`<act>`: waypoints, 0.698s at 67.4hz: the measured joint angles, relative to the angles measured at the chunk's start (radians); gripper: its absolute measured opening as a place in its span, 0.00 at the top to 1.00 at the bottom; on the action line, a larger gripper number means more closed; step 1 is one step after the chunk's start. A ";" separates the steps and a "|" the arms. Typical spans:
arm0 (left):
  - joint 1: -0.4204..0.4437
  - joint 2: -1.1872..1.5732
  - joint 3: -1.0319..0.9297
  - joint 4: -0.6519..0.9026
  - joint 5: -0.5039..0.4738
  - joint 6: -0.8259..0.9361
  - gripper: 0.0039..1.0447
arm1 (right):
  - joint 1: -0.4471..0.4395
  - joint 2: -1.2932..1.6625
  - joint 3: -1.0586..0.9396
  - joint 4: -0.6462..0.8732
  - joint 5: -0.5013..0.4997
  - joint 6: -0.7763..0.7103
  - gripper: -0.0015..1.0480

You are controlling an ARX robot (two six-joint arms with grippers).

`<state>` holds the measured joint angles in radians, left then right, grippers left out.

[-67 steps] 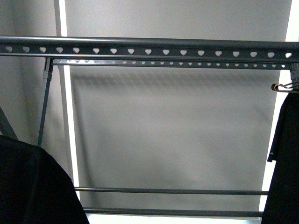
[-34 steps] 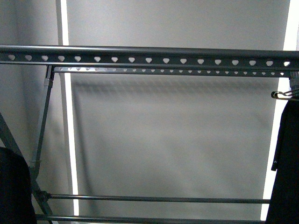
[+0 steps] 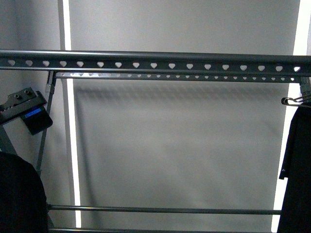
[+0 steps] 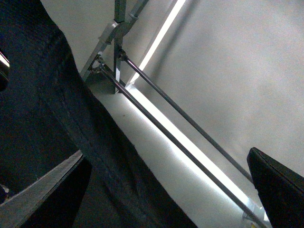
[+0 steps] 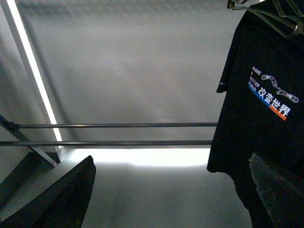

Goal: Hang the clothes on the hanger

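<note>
The hanger rail (image 3: 155, 60), grey with a row of heart-shaped holes, runs across the top of the front view. A black T-shirt (image 5: 266, 118) with the white print and blue-orange stripe hangs from a wire clothes hanger (image 5: 280, 19). It also shows at the right edge of the front view (image 3: 297, 170). My right gripper (image 5: 171, 194) is open and empty, its one finger (image 5: 280, 190) in front of the shirt's lower part. My left gripper (image 4: 161, 190) is open beside a black cloth (image 4: 47, 118) with no print showing. That cloth sits low left in the front view (image 3: 17, 194).
A second holed rail (image 3: 175, 76) runs behind the first. Grey rack legs (image 3: 46, 121) stand at the left, and two low crossbars (image 5: 114, 134) span the rack. A piece of my left arm (image 3: 29, 114) with a blue display shows at the left. A grey wall lies behind.
The black cloth at the lower left has sunk and now covers less of the front view. A piece of my left arm has come into view at the left.
</note>
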<state>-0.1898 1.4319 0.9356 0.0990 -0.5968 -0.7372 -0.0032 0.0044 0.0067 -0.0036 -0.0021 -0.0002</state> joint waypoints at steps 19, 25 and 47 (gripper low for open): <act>0.055 0.108 0.124 -0.048 -0.029 -0.048 0.06 | 0.000 0.000 0.000 0.000 0.000 0.000 0.07; 0.068 0.125 0.140 -0.076 -0.037 -0.054 0.12 | 0.000 0.000 0.000 0.000 0.000 0.000 0.07; 0.092 0.143 0.145 -0.072 -0.031 -0.051 0.65 | 0.000 0.000 0.000 0.000 0.000 0.000 0.07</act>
<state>-0.0978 1.5749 1.0801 0.0273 -0.6281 -0.7887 -0.0032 0.0044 0.0067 -0.0036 -0.0021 -0.0002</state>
